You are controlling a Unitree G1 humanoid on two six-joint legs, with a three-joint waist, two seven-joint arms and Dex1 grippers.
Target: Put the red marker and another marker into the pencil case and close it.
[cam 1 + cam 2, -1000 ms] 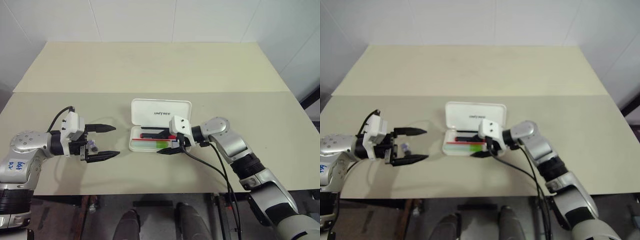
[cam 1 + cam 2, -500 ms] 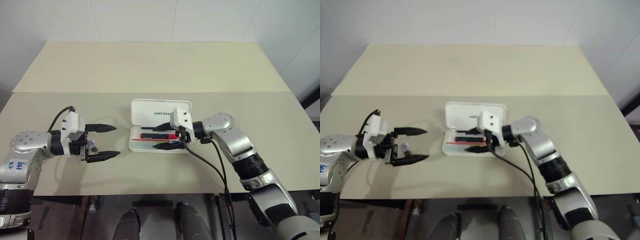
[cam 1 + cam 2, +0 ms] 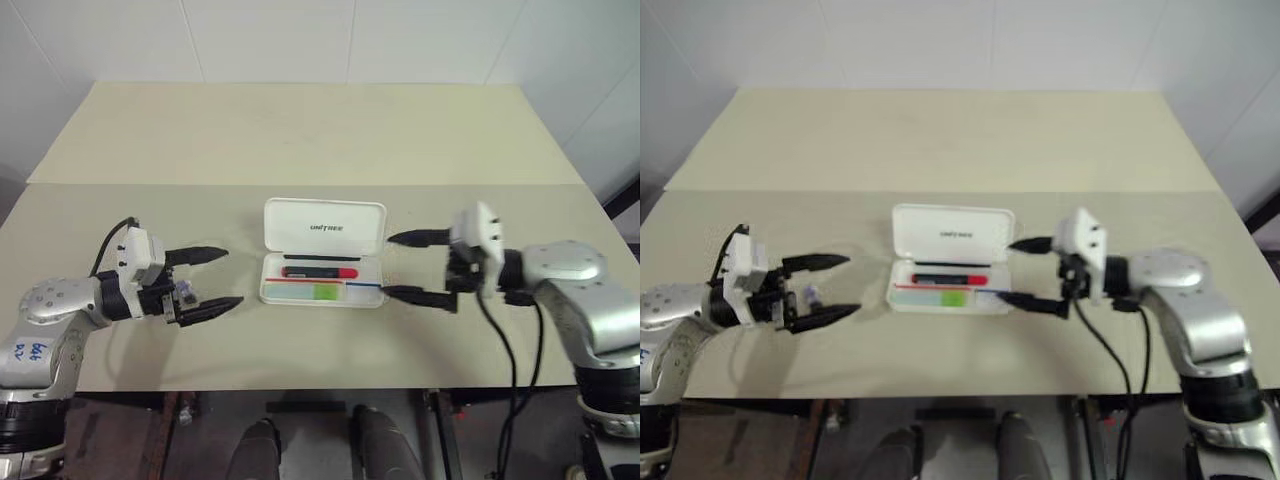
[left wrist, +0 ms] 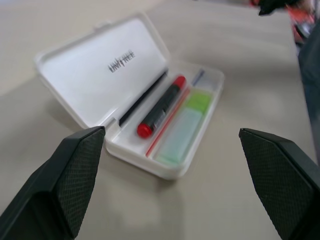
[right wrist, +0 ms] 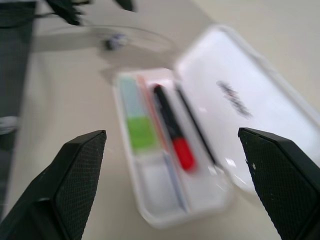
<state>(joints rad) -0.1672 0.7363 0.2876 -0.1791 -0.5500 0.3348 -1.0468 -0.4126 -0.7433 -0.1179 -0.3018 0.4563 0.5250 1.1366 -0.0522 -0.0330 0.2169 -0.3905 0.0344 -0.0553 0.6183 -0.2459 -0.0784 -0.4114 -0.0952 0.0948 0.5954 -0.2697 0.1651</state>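
Observation:
The white pencil case lies open in the middle of the table, its lid with dark lettering tipped back. Inside, the red marker lies along the far side, and another marker, pale mint with a lime-green cap, lies beside it at the near side. Both also show in the left wrist view: red marker, green-capped marker. My right gripper hovers just right of the case, open and empty. My left gripper stands open and empty a short way left of the case.
The beige table has a seam across its middle and wide bare room behind the case. Its front edge runs close below both grippers. A black cable hangs from my right arm.
My right gripper has drawn back out of the case to the right, risen and opened wide; the green-capped marker stays in the case. The left gripper has kept its place.

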